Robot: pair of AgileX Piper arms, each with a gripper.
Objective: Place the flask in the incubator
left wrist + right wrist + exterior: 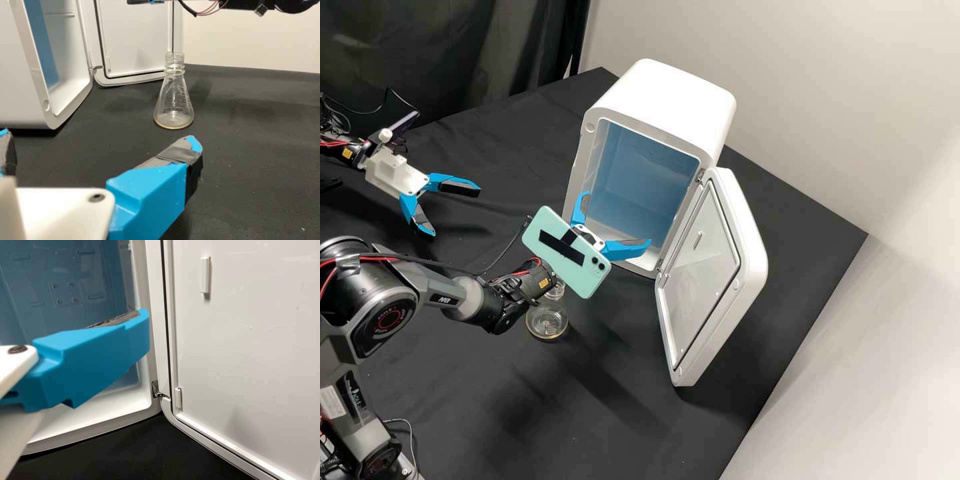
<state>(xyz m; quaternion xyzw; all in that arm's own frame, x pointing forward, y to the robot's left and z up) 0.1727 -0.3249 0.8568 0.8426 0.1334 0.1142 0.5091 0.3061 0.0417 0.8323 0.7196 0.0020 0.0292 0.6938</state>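
The clear Erlenmeyer flask (173, 95) stands upright on the black counter (520, 413), neck open and long axis vertical. It sits a little out from the open mouth of the white incubator (667, 107), whose door (720, 267) is swung wide.

The left gripper (451, 210) hangs released, its blue fingers spread, and nothing lies between it and the flask. In its wrist view the flask is straight ahead, with the incubator off to one side.

The right gripper (615, 220) is also released and holds nothing. It sits at the incubator's threshold and points into the blue chamber, past the flask. That arm's wrist, carrying a mint-green phone (567, 252), hangs over the flask.

The right gripper is the one to make the grasp, after backing off from the incubator: a level approach, closing around the neck or upper cone.
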